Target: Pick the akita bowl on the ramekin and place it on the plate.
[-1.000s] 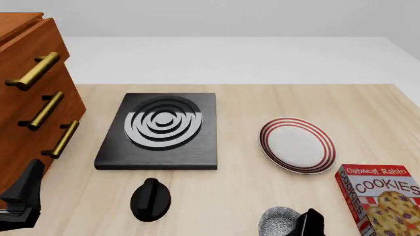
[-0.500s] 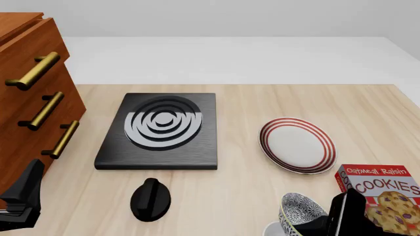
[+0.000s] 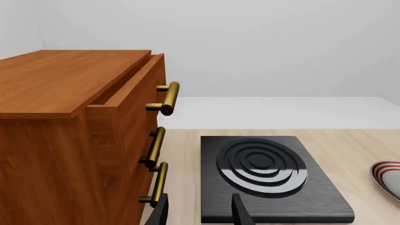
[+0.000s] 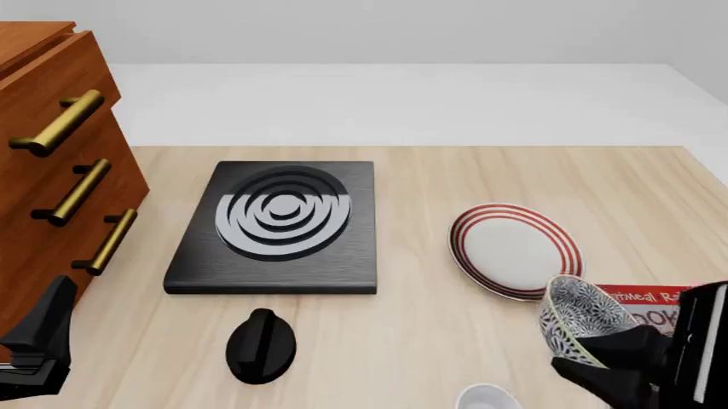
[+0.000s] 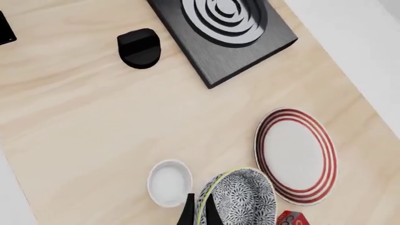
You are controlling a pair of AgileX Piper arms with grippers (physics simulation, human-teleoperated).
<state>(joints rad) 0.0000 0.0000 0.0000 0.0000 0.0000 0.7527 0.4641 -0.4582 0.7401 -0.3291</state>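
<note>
My right gripper pinches the rim of the akita bowl, holding it tilted in the air by the plate's near edge, its rim overlapping that edge in the front view. The ramekin sits bare on the table at the near edge, apart from the bowl. One cookie box is partly hidden behind the bowl and my arm. Open wood lies between the plate and the black slab; one black knob sits nearer me. My left gripper is spread, empty, beside the drawer cabinet with three brass handles.
</note>
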